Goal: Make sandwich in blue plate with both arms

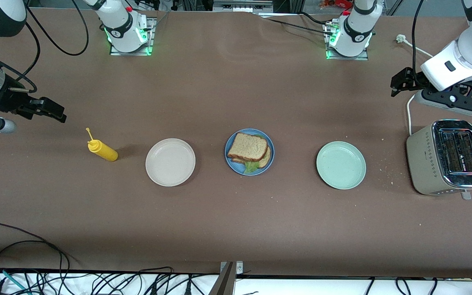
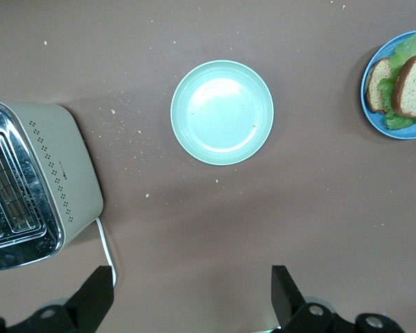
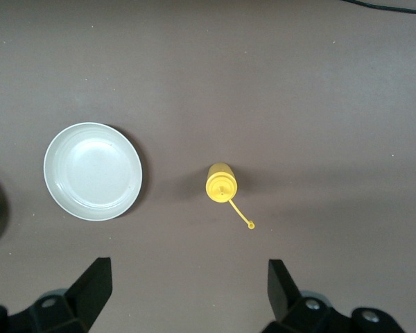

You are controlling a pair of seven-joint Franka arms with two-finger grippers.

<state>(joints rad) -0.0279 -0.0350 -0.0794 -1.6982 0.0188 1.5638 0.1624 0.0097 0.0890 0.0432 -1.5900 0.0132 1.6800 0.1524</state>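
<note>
Front view: I log the sandwich (image 1: 248,150) on the blue plate (image 1: 230,157), mid-bench, between both raised hands.
Left wrist view: left hand (image 2: 193,298) wide open, empty.
Right wrist view: right hand (image 3: 190,290) likewise.
Sandwich looks soft, light, crumbly; I'd grip its crusts.

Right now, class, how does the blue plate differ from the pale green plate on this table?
The blue plate holds a sandwich of two bread slices with lettuce; the pale green plate holds nothing. The blue plate sits mid-table; the pale green plate lies toward the left arm's end, beside the toaster. Colour differs too. Both are round, shallow, rimmed and look similar in size.
</note>
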